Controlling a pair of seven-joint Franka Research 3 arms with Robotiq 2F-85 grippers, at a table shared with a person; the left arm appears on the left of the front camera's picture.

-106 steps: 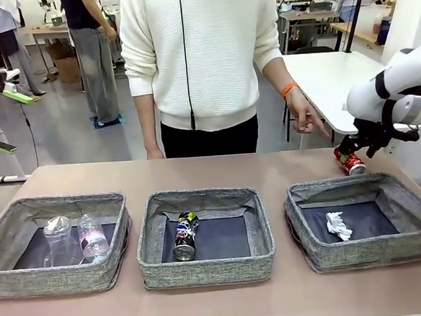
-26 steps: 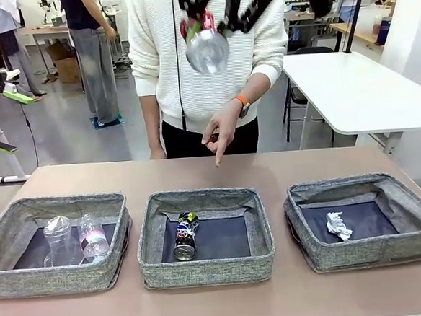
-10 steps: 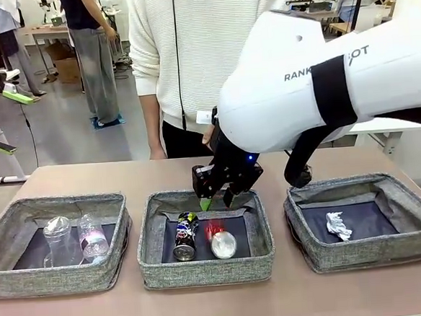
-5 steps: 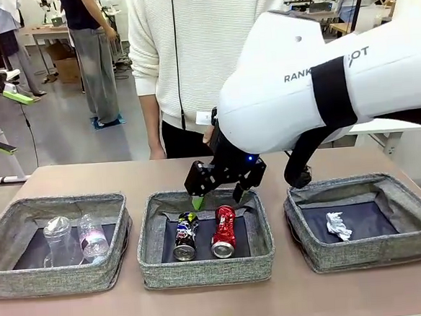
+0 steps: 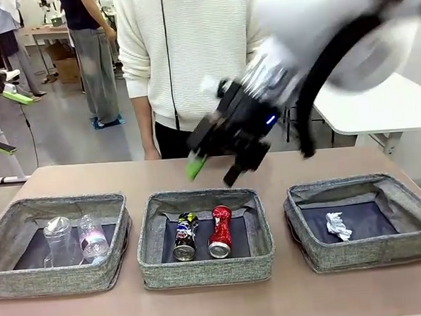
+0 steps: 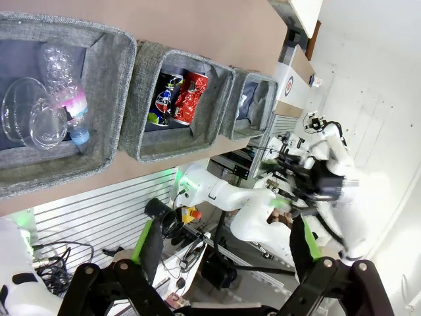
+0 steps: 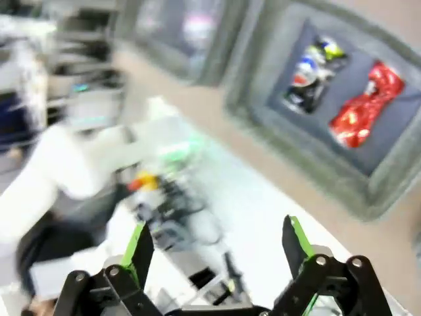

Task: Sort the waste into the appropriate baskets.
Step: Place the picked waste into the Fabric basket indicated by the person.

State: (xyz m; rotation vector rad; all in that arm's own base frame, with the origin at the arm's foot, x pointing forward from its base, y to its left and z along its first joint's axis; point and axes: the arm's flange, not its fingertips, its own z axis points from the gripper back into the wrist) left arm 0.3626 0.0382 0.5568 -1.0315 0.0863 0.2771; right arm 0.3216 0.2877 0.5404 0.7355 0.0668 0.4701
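1. Crushed red can [image 5: 220, 232] lies in the middle basket [image 5: 206, 264], just beside the dark multicoloured can [image 5: 185, 236].
2. Left basket [image 5: 56, 277] holds the clear plastic cup [image 5: 58, 241] and clear plastic bottle [image 5: 92, 236]; right basket [image 5: 369, 252] holds the crumpled white paper wad [image 5: 338, 226].
3. Right gripper [image 5: 213, 170], blurred, hangs above the middle basket, fingers apart and empty.
4. Left gripper [image 6: 226, 249] has its fingers apart, empty.
5. A person in a white sweater [image 5: 188, 51] stands behind the brown desk [image 5: 221, 305]; a white table [image 5: 366, 107] is beyond.
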